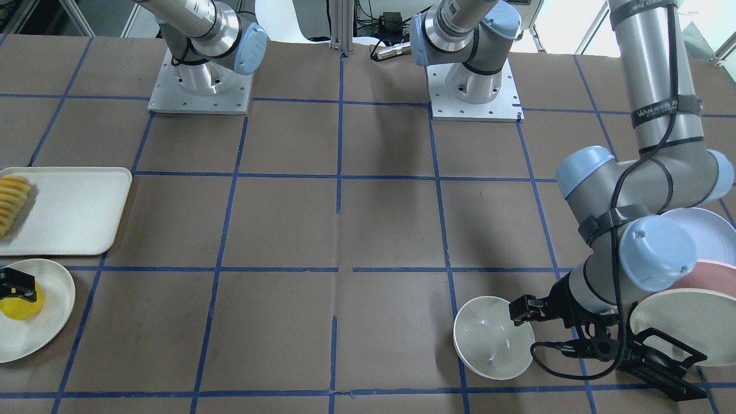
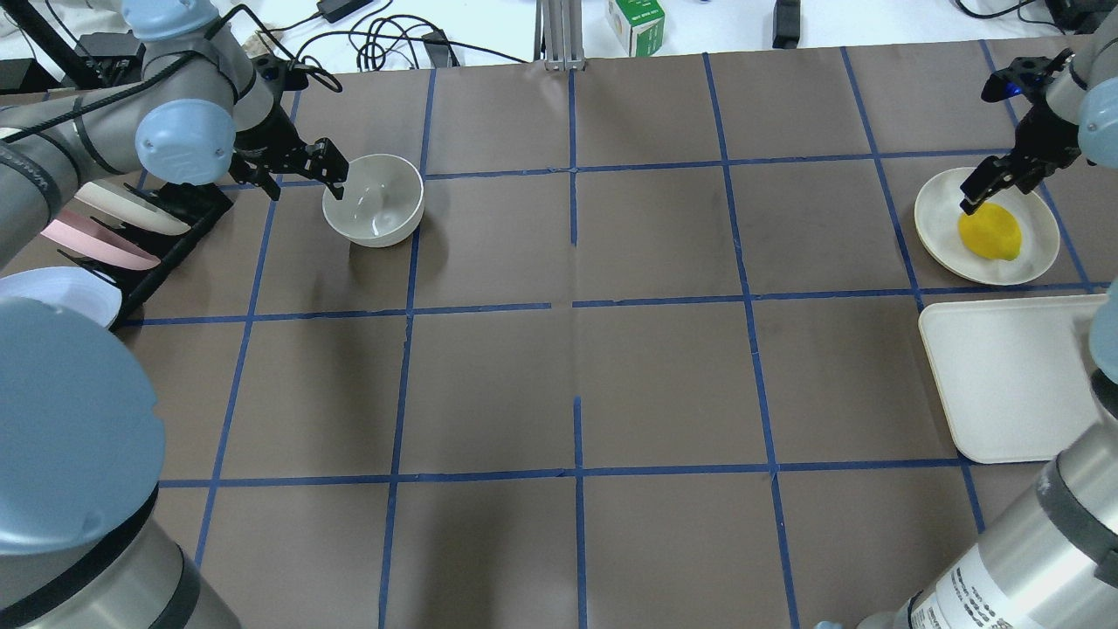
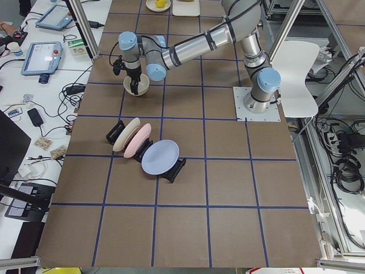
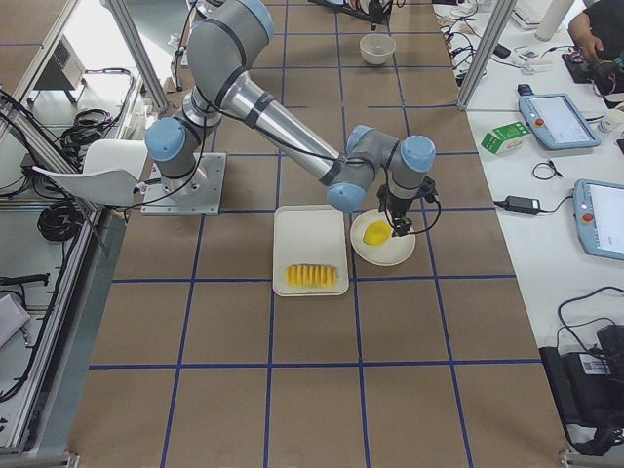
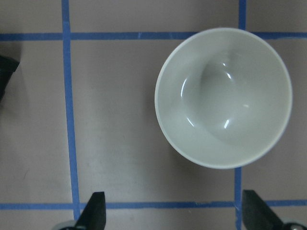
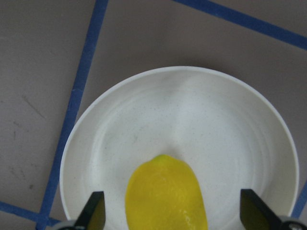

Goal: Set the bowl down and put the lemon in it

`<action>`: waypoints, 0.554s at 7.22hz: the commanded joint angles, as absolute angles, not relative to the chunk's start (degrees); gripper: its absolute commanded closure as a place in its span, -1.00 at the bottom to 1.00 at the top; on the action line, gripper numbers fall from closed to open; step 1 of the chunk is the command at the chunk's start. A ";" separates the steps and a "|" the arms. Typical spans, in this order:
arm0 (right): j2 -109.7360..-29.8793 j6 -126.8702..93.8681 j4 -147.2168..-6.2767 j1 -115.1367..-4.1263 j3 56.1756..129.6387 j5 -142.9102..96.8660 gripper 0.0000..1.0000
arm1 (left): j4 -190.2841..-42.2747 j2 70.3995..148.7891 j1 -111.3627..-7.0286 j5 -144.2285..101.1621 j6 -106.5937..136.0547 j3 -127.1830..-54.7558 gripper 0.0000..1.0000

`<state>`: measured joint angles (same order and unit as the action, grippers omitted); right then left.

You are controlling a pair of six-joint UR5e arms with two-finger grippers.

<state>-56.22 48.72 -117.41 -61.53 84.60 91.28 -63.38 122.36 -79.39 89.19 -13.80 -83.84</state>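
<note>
The off-white bowl point(image 2: 374, 199) stands upright on the table at the far left, and also shows in the front view point(image 1: 493, 337) and the left wrist view point(image 5: 223, 96). My left gripper point(image 2: 327, 170) is open and empty, just beside the bowl's rim; in the wrist view point(image 5: 175, 211) the bowl lies ahead of the fingertips, not between them. The yellow lemon point(image 2: 990, 234) lies on a shallow white plate point(image 2: 1031, 262) at the far right. My right gripper point(image 2: 978, 196) is open over the lemon's end. In the right wrist view the lemon point(image 6: 165, 196) sits between the spread fingertips.
A black rack point(image 2: 179, 218) with white, pink and blue plates stands left of the bowl, under my left arm. A white tray point(image 2: 1004, 384) lies near the lemon's plate, with a ridged golden-yellow bread roll point(image 1: 12, 201) on it. Blue tape lines grid the brown table.
</note>
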 commanded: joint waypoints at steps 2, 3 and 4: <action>-55.02 50.62 -122.50 -60.47 89.98 91.93 -0.94 | -62.58 126.21 -79.37 84.22 -13.54 -82.97 -0.67; -55.28 50.45 -122.08 -60.47 89.39 92.11 -0.61 | -62.49 126.65 -79.37 84.11 -13.19 -82.97 -0.13; -55.28 50.01 -121.73 -60.47 89.38 92.20 -0.06 | -62.49 126.91 -79.37 84.11 -13.88 -82.97 0.51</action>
